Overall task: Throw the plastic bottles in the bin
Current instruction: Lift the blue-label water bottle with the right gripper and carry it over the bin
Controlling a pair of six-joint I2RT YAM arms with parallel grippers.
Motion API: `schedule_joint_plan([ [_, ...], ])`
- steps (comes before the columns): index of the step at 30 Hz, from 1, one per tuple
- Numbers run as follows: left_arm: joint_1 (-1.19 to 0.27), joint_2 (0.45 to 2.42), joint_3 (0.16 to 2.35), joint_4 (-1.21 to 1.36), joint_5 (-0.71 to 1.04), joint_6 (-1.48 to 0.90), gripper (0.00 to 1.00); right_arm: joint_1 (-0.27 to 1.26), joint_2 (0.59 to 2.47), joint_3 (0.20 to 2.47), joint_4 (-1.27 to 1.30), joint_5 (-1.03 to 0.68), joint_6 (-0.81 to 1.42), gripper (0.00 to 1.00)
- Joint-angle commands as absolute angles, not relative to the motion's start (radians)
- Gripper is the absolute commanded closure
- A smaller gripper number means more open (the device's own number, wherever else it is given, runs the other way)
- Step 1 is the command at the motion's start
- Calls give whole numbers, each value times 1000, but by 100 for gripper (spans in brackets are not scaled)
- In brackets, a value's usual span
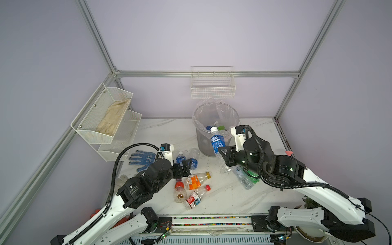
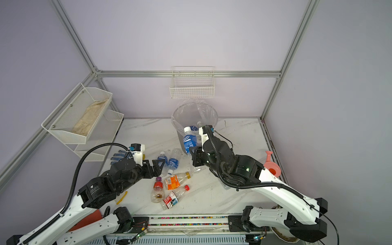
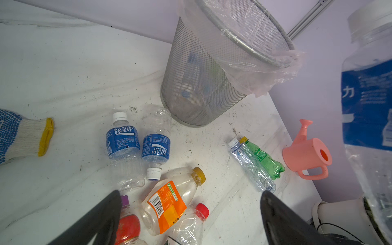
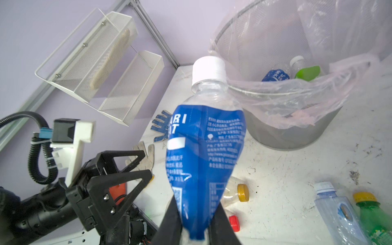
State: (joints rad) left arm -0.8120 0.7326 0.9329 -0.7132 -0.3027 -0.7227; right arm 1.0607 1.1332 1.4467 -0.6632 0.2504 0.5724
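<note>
- A blue-labelled bottle (image 1: 216, 141) is pinched tight by the right gripper (image 4: 196, 220), just beside the bin (image 1: 201, 144) near the table's (image 1: 233, 197) back edge.
- The left gripper (image 3: 190, 193) is held wide open, empty, above other bottles (image 1: 194, 180) lying mid-table.

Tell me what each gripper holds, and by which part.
Right gripper pinches the blue-labelled bottle around its middle, at the label's lower edge. Left gripper is open, holding nothing.

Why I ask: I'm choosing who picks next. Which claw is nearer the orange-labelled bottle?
Left. The left claw, open, hangs just beside the orange-labelled bottle; the right claw, shut on a blue-labelled bottle, is farther off, near the bin.
</note>
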Motion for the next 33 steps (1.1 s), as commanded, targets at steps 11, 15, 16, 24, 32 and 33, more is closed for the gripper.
schedule_joint_plan([
  [11, -808, 719, 855, -704, -281, -755, 1, 1063, 1149, 1655, -695, 417, 439, 100],
  [15, -808, 718, 850, -704, -271, -757, 1, 1063, 1168, 1697, -694, 450, 421, 100],
  [16, -808, 718, 847, -703, -268, -758, 1, 1063, 1175, 1710, -694, 458, 417, 100],
  [24, -808, 712, 810, -707, -228, -766, 3, 1062, 1264, 1808, -755, 541, 429, 100],
  [32, -817, 673, 740, -709, -189, -806, 5, 1017, 1354, 1904, -756, 545, 405, 100],
  [33, -820, 671, 734, -713, -180, -808, 6, 1004, 1368, 1923, -757, 533, 401, 100],
])
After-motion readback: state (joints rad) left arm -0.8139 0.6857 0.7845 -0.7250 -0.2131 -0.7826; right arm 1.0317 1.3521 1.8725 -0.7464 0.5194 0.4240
